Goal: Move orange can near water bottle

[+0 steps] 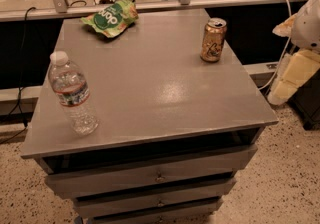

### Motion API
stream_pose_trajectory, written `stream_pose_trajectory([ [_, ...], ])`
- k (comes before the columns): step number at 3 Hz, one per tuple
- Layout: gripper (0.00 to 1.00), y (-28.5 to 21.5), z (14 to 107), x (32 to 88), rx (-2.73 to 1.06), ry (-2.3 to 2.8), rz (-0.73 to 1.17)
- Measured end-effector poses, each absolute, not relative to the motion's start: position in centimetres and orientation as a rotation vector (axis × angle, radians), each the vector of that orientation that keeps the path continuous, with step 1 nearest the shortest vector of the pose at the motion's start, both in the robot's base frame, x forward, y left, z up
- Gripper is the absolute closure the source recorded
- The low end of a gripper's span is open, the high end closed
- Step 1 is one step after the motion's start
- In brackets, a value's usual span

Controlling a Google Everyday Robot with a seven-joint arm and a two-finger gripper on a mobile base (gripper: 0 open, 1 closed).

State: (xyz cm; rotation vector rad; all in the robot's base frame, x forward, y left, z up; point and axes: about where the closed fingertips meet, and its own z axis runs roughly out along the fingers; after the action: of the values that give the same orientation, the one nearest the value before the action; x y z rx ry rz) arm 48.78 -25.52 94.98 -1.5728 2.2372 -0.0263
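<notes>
The orange can (pixel 213 40) stands upright near the far right edge of the grey cabinet top (pixel 150 88). The water bottle (pixel 73 94), clear with a white cap and a red and dark label band, stands upright near the front left corner. The two are far apart, across the top from each other. My gripper (pixel 289 84) hangs at the right side of the view, off the cabinet's right edge, about level with the top of the can and to its right. It holds nothing that I can see.
A green snack bag (pixel 110 17) lies at the far left of the top. A metal rail (pixel 165 4) and cables run behind the cabinet. Drawers (pixel 150 178) sit below the top. Speckled floor lies around it.
</notes>
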Motion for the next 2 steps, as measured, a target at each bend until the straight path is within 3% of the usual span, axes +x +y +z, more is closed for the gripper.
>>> stream_pose_trajectory([
  [2,0.0,-28.7,91.8,57.3,-1.364,2.146,0.07],
])
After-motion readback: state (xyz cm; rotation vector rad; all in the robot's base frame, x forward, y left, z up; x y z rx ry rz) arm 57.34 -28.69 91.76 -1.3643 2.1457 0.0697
